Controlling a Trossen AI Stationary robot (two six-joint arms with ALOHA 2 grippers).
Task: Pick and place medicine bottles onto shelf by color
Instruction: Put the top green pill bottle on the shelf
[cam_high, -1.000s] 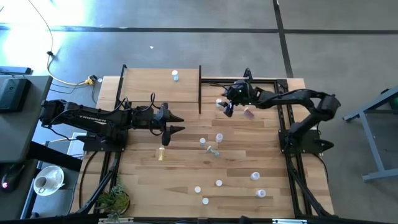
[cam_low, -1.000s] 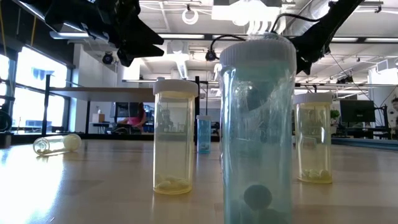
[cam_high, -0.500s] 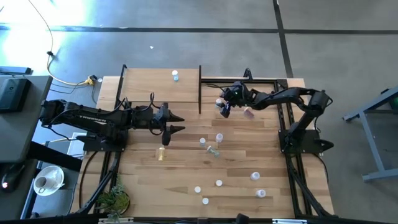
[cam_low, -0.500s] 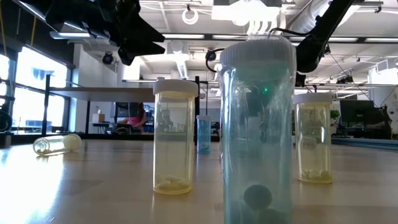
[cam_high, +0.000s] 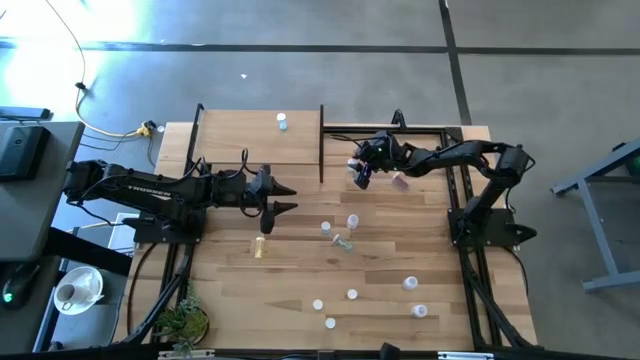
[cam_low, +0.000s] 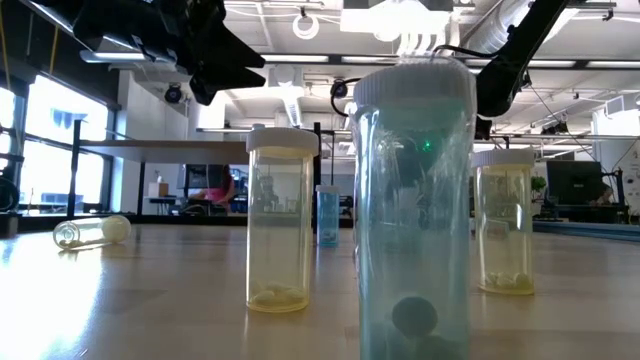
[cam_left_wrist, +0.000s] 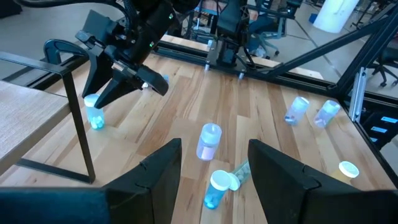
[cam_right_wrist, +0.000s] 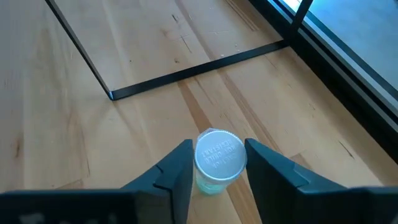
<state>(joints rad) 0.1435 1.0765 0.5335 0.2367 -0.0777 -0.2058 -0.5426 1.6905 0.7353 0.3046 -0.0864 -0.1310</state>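
My right gripper (cam_right_wrist: 219, 163) stands at the far middle of the table, just right of the shelf's black frame (cam_right_wrist: 193, 65), closing on an upright light blue bottle (cam_right_wrist: 219, 158) with a white cap; the high view shows the same bottle (cam_high: 353, 167). The shelf (cam_high: 250, 140), a light-wood board with black posts, carries one pale bottle (cam_high: 282, 122) upright on its base. My left gripper (cam_high: 285, 197) hangs open above the table's left middle, short of a purple bottle (cam_left_wrist: 209, 140) and touching nothing. Several more bottles stand or lie across the table. My right gripper is closing on the light blue bottle between its two fingers, at the bottle's top under the white cap (cam_right_wrist: 200, 163). The fingers slant down from the table's right side. The bottle stands upright with its base on the table.
A pink bottle (cam_high: 400, 181) lies just right of my right gripper. A yellow bottle (cam_high: 259, 248) and several pale ones (cam_high: 352, 294) are scattered over the near half. A black rail frame (cam_high: 440, 130) runs along the far right. A small plant (cam_high: 183, 322) sits at the near left corner.
My right gripper has sunk toward the table and edged a little toward the table's left edge, down around the light blue bottle, which stays upright where it was.
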